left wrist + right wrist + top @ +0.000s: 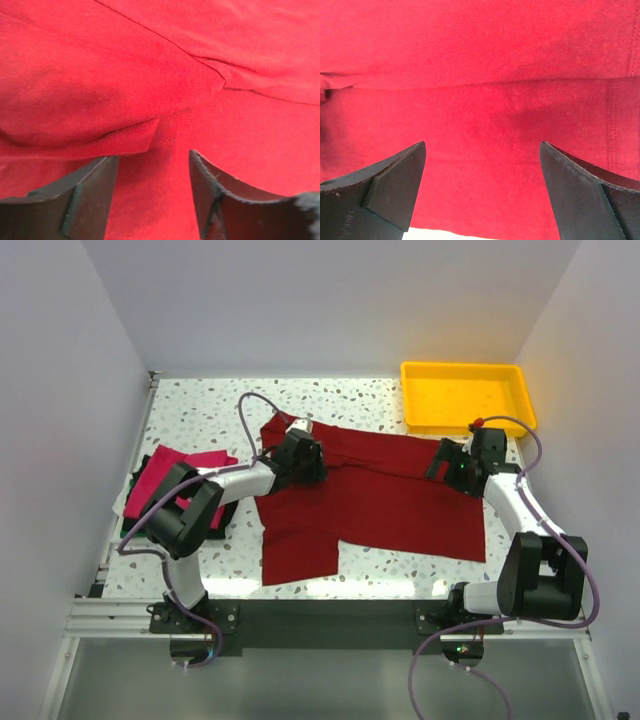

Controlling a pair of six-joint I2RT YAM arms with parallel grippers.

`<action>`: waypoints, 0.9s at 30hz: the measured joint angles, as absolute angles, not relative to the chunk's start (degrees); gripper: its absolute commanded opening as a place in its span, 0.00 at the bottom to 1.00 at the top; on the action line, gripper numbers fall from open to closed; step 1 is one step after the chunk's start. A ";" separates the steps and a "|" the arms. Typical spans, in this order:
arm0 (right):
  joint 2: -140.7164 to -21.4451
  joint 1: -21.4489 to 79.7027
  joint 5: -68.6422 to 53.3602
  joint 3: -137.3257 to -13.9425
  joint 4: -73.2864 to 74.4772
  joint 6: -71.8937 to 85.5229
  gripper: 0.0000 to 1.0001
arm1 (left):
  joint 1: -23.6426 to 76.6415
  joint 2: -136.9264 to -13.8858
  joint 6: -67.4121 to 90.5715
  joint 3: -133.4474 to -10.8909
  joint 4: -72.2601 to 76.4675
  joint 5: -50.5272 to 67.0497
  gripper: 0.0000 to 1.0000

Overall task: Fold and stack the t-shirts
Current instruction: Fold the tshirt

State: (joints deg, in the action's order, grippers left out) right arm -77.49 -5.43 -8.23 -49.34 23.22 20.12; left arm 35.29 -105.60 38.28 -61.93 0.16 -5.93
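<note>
left fingers [92,192] half open, right fingers [395,185] wide open, both low over the spread red shirt [390,500], gripping nothing.

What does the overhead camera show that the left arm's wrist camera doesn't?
Only overhead: the yellow tray, the folded pink shirt, the right hand and the speckled table. Only the wrist view: a stitched hem edge lying folded over, just ahead of the left hand's two dark fingers. Both: the red shirt spread under that hand.
</note>
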 measured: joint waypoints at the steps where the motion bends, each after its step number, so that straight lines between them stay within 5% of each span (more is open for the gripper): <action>1: -77.49 -5.43 -8.23 -49.34 23.22 20.12 0.99 | 35.35 -105.93 38.41 -61.98 0.38 -5.96 0.58; 6: -77.49 -5.43 -8.23 -49.34 23.20 20.12 0.99 | 35.77 -108.29 39.07 -62.98 0.89 -6.85 0.48; 20: -77.67 -5.43 -8.23 -49.25 23.11 20.12 0.99 | 36.80 -111.09 40.14 -68.58 -3.27 -16.49 0.43; 23: -77.91 -5.43 -8.23 -49.25 23.11 20.12 0.99 | 36.80 -112.12 40.58 -70.11 -5.30 -18.24 0.33; 27: -78.61 -5.43 -8.21 -49.25 23.11 20.12 0.99 | 36.80 -112.68 41.21 -70.28 -6.13 -18.72 0.06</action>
